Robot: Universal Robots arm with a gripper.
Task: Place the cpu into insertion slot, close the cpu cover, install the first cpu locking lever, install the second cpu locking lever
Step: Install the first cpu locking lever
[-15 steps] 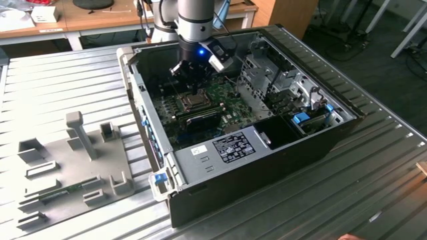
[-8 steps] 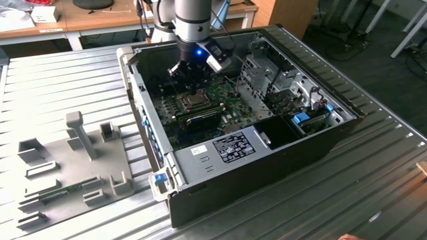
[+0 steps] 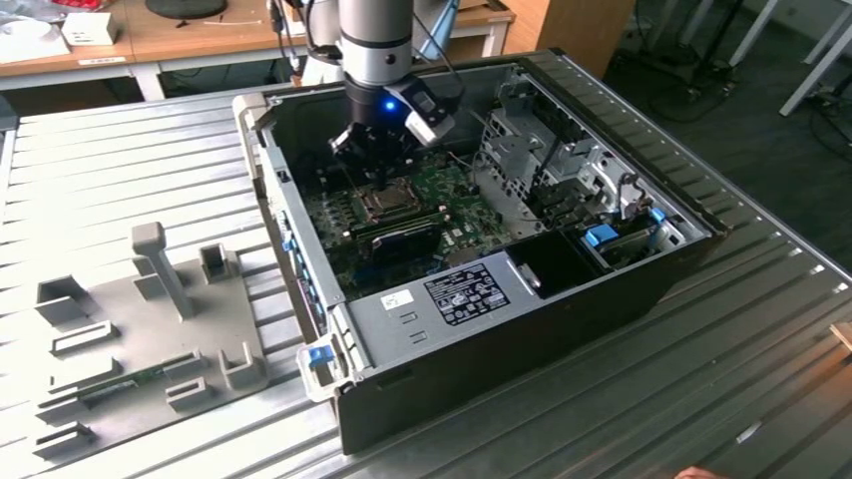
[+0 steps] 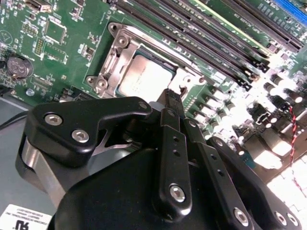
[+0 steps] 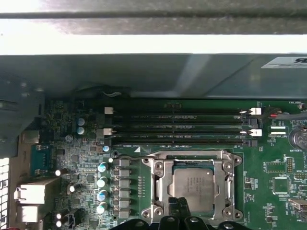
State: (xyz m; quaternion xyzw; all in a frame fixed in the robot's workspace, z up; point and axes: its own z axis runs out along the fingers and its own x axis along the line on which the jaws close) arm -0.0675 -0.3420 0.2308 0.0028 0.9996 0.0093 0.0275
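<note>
Pincer (image 4: 171,96) clenched on nothing, tips poised at the edge of the insertion slot (image 5: 156,165); cpu (image 5: 193,184) seated inside it, cpu cover (image 5: 166,184) lying flat, seemingly pinning the chip

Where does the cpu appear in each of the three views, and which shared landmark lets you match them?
Exterior view: the cpu lies on the green board inside the open case, close to the hand.
Second wrist view: the cpu lies between the hand and the memory slots.
First wrist view: the cpu again lies between the hand and the memory slots.
Shared landmark: the long black memory slots.
</note>
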